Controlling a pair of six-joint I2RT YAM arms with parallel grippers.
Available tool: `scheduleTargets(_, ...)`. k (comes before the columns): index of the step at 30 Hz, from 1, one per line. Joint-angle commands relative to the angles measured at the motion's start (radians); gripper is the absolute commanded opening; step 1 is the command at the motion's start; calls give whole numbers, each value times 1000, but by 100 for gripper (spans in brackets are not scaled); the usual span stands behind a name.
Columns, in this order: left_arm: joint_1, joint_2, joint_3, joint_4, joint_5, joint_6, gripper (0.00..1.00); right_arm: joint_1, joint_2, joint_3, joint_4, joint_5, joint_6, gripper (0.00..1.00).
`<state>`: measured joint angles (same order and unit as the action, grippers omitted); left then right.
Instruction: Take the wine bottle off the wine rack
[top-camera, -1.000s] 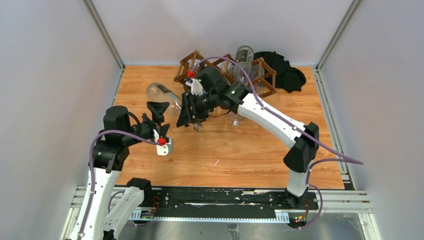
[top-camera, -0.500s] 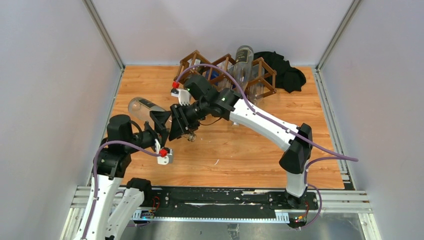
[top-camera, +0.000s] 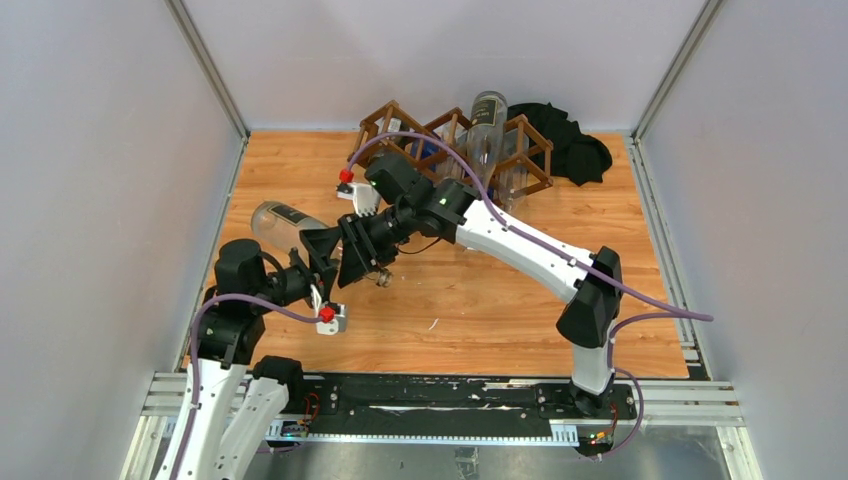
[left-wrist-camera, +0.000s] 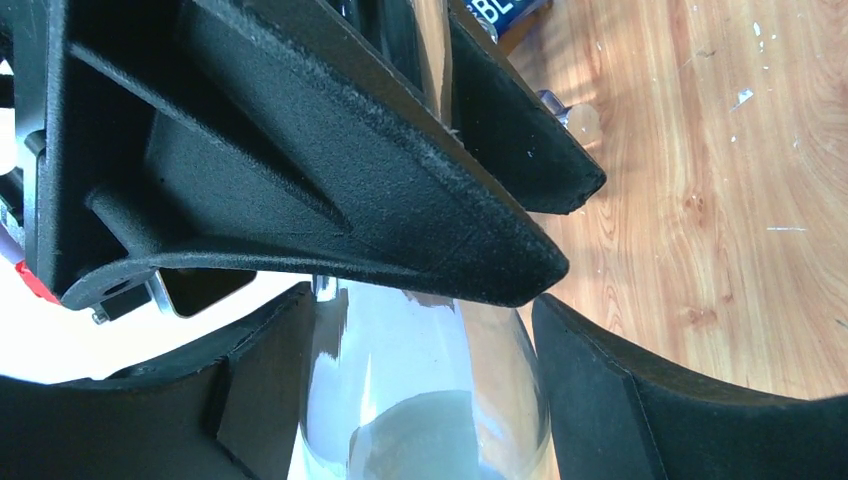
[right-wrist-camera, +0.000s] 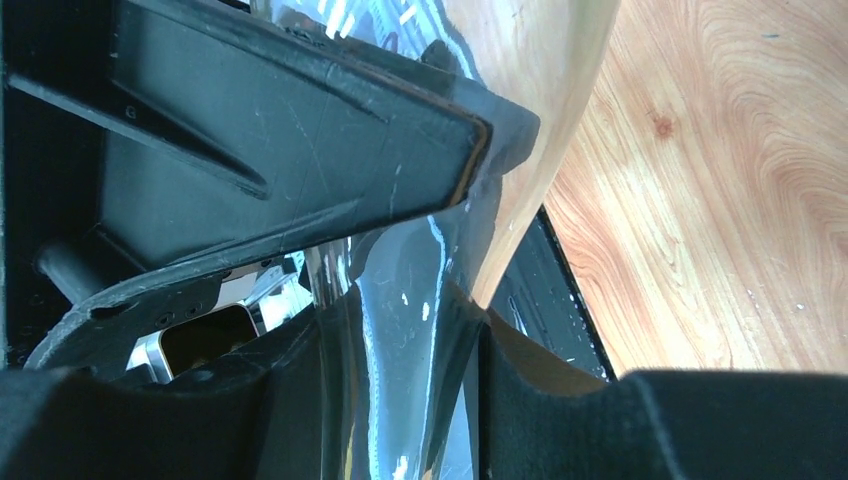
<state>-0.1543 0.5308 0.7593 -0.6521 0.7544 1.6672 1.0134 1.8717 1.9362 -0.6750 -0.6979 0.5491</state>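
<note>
At the table's (top-camera: 500, 290) left side, well apart from the wine rack (top-camera: 455, 145), the right hand (top-camera: 352, 262) pinches the wine bottle's (top-camera: 280, 222) neck. The left hand's (top-camera: 318, 252) fingers flank its body; whether they press it cannot be told.

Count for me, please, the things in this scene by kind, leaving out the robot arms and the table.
Dark brown wooden lattice wine rack: 1
Clear glass wine bottles: at least 3 (one off the rack at the left, at least two resting in the rack)
Crumpled black cloth: 1
Total: at least 5 (a blue patch inside the rack is too small to identify)
</note>
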Motion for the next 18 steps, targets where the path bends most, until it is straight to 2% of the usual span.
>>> scheduleTargets(1, -8, -21, -72, 125, -4, -12, 0, -42, -43, 3, 159, -104, -29, 50)
scheduleTargets(4, -8, -47, -138, 273, -17, -50, 0, -61, -70, -40, 158, -73, -42, 63)
scheduleTargets(8, -8, -70, -226, 439, -2, -72, 0, -67, -88, -79, 158, -55, -50, 71)
scheduleTargets(12, -8, -59, -250, 483, -26, -85, 0, -72, -102, -108, 141, -28, -61, 72)
scheduleTargets(18, -8, -67, -246, 527, -75, -185, 0, -119, -152, -123, 129, 9, -65, 72)
